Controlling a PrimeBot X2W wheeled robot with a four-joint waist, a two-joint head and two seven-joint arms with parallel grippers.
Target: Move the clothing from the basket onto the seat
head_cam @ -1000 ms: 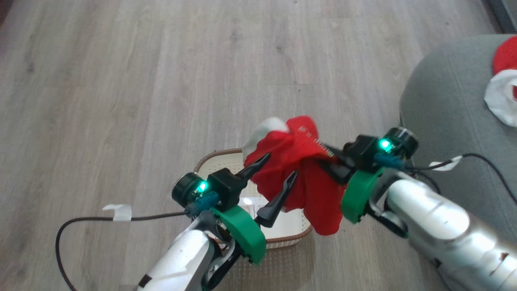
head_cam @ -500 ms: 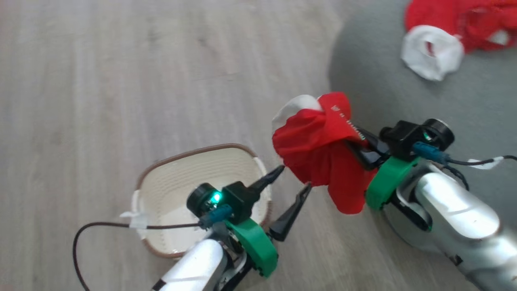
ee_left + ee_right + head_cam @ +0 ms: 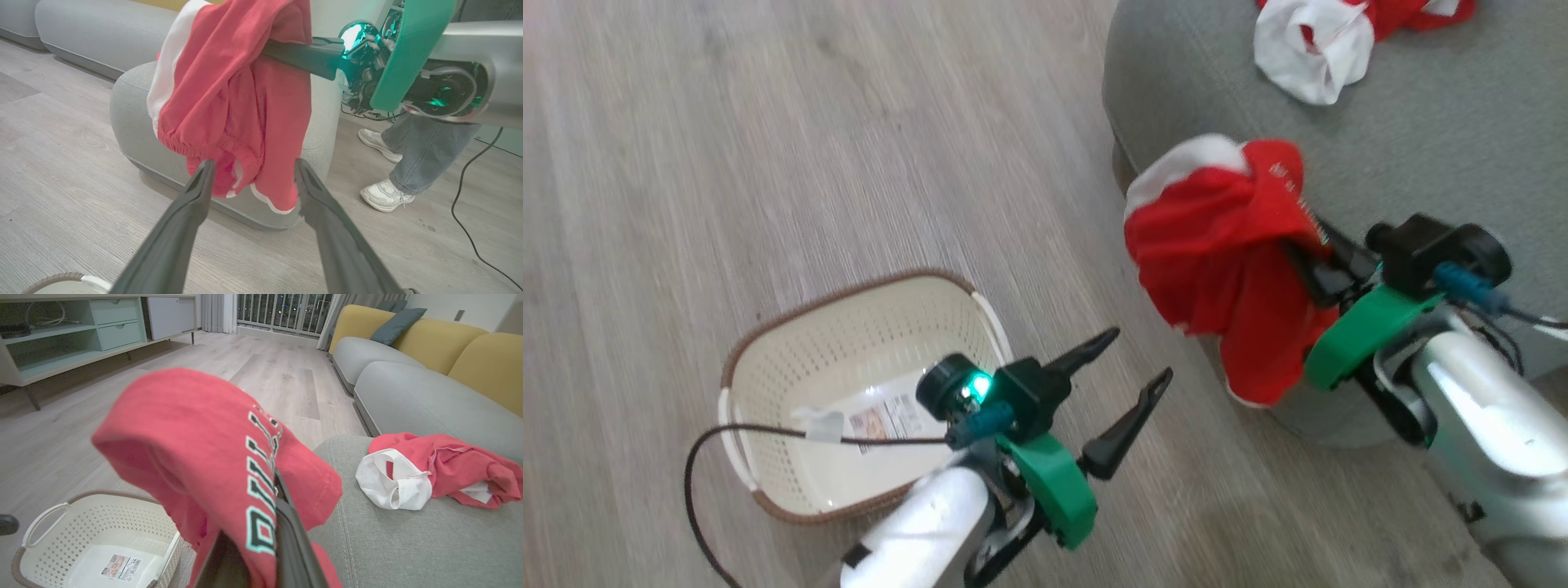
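Basket (image 3: 792,359) holds a label (image 3: 882,418) (left tool (image 3: 1141,354) gapes nearby) while right tool (image 3: 1308,258) clamps red clothing (image 3: 1217,253) by seat (image 3: 1421,147).

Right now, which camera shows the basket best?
The head view: nearly the whole basket, rim to label. The right wrist view cuts it off at the bottom; the left wrist view catches a sliver of rim.
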